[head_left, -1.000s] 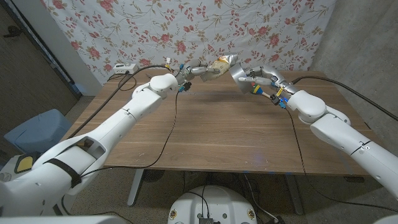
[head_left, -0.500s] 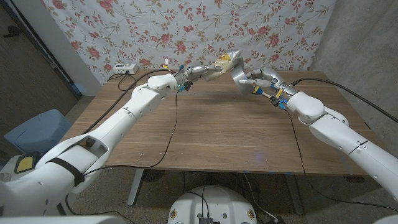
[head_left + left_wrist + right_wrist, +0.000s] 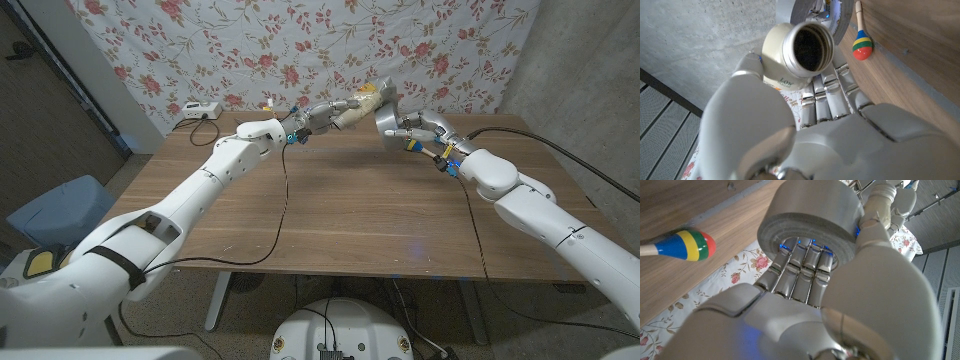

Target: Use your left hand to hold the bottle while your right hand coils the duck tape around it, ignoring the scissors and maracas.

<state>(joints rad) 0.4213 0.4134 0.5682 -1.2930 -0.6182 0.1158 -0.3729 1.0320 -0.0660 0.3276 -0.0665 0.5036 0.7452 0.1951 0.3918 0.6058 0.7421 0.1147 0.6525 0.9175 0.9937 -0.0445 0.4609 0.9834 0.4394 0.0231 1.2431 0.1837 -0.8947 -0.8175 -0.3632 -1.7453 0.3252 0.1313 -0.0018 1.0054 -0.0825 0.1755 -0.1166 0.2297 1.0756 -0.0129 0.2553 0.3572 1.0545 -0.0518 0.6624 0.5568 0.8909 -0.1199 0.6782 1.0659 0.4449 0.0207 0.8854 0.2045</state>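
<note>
The left hand has risen a little and the right hand has sunk a little since a second ago, and the bottle [image 3: 363,101] now sits slightly higher against the flowered cloth [image 3: 300,45], its far end nearer the roll of tape [image 3: 385,112]. At this moment the left hand [image 3: 322,115] grips the cream bottle around its body, fingers wrapped along one side and thumb on the other, holding it above the far edge of the counter [image 3: 340,210]. In the left wrist view the bottle's open mouth faces the camera, with the grey roll just beyond the fingertips of that hand. The right hand [image 3: 418,130] holds the tape, its fingers [image 3: 800,260] passing through the roll's middle hole in the right wrist view while the thumb lies over the outer rim. The roll sits just beside the end of the bottle; whether the two touch cannot be told. A maraca [image 3: 677,246] with blue, yellow, green and red bands lies on the counter near the right hand, also seen past the left hand's fingers. A white box [image 3: 200,110] with a cable rests well off to the left hand's outer side.
</note>
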